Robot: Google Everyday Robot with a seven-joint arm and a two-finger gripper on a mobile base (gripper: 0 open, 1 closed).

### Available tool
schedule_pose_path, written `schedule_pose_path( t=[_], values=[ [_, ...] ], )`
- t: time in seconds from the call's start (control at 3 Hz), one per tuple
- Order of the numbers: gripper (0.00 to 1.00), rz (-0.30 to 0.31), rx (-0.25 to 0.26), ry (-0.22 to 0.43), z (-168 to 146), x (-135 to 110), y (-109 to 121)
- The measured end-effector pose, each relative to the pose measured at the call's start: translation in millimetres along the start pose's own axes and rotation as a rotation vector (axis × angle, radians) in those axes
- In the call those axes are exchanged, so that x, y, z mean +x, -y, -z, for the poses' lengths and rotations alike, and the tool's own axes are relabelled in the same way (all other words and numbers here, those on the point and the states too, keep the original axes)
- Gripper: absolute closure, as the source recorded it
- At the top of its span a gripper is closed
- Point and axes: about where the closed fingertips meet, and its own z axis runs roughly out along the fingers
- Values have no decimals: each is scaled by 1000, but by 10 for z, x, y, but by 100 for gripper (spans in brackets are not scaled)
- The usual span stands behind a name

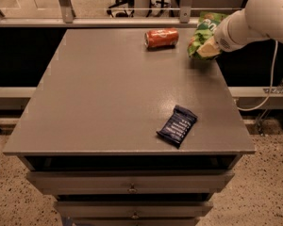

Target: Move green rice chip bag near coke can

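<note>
I am watching the green rice chip bag (202, 32), a bright green crinkly snack pouch with white lettering, at the far right corner of the table. The gripper (209, 49) is pinching it at its lower edge, jaws clamping onto the pouch. The bag is standing roughly upright with its top leaning toward the far edge. A dark shadow is lying on the tabletop just below it, and I cannot tell whether the bag's bottom is touching the surface. The thick white arm (262, 11) is reaching in from the upper right.

Just left of the bag, near but not touching it, the coke can (161, 38), a small orange-red metal drink can, is lying on its side close to the far edge. Well apart from both, on the near right part of the top, a small dark blue wrapped bar (177, 125) is lying flat and askew.

The can and the bar are sitting on a flat grey table (108, 93), and grey drawer fronts (132, 180) are showing beneath its near edge. A thin white cable (273, 74) is hanging off to the right.
</note>
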Motion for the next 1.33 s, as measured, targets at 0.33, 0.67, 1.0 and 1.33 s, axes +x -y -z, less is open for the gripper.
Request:
schedule_pose_path(
  t=[0.33, 0.67, 1.0, 1.33],
  values=[
    [99, -18, -13, 1, -201, 7, -32],
    [71, -31, -21, -3, -340, 19, -59],
    [48, -42, -27, -2, -420, 24, -87],
    [24, -48, -41, 0, -513, 6, -136]
  ],
)
